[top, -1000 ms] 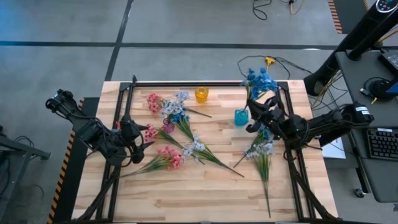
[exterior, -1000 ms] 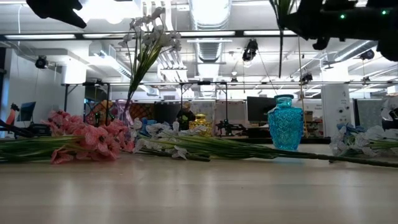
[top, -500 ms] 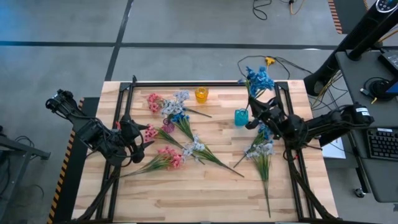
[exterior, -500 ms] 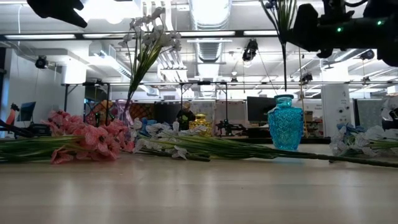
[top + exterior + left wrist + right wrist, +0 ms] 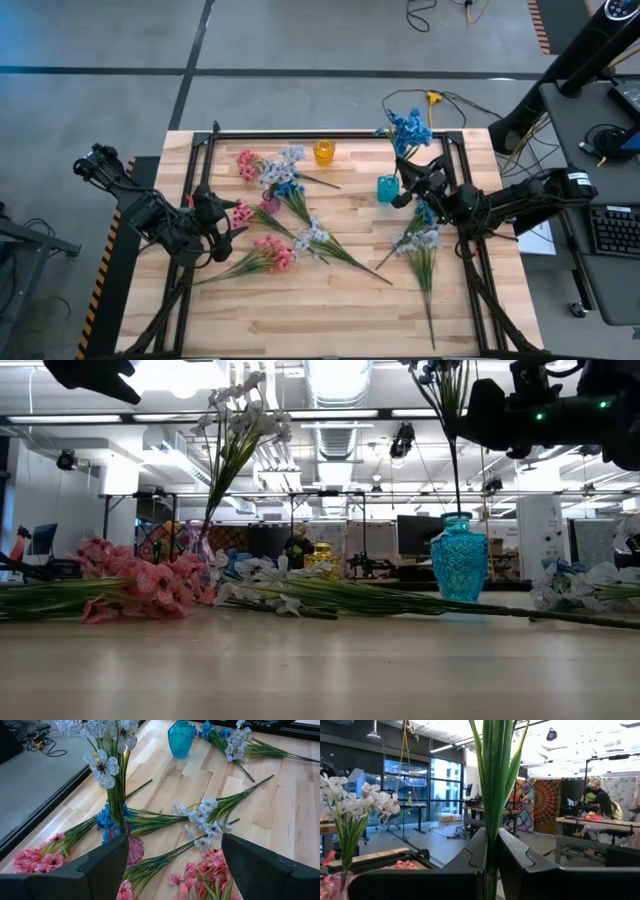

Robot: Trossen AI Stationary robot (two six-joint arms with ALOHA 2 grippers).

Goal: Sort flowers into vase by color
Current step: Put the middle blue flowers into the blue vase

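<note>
Wooden tabletop (image 5: 330,300) fills the high view's middle, strewn with pink, white and blue flowers (image 5: 300,235). Right of centre, the right gripper (image 5: 408,185) has its fingers clamped on a blue sprig (image 5: 405,128) — its stem tip hangs at the mouth of the teal vase (image 5: 458,558), possibly just inside. Left gripper (image 5: 222,228) waits at centre-left, fingers apart — near a pink vase (image 5: 131,851) holding white blossoms.

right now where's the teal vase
In the high view the teal vase stands on the table's right half near the far edge, right of the yellow vase, just beside the right gripper.
</note>
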